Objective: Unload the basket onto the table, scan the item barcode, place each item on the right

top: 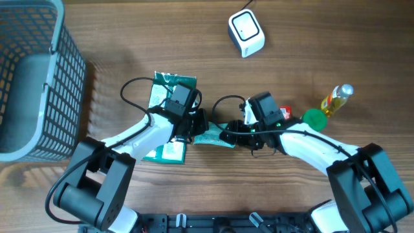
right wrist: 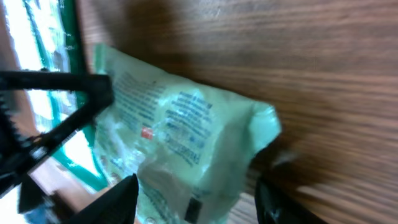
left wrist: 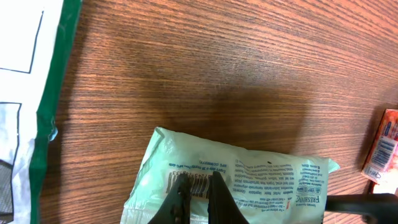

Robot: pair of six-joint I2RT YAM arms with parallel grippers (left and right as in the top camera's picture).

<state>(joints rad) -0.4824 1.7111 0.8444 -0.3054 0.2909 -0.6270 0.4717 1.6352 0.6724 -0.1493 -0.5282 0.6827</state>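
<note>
Your left end effector is clenched on the pale green packet, its fingertips pinching the near edge right on the barcode. In the left wrist view the packet's printed side faces the camera. It carries blocks of small dark print too fine to read, and near the right corner a blue word in capitals that seems to begin "FRESH".

Your right end effector is at the packet's other end with its jaws apart, one finger on each side of the crinkled plastic. That view is blurred, so you cannot be sure whether the pads touch it. Blue lettering and a small red mark show there, neither legible.

From overhead, the packet sits between the two end effectors, near the middle of the bench. Beside and under the left arm lies one dark green package with white label panels. A red packet lies just beside the right wrist, and its blue and white writing is too small to read. Further right are a green cap and a yellow bottle standing upright. The white scanner stands well apart at the far edge. A grey mesh basket fills the left corner.
</note>
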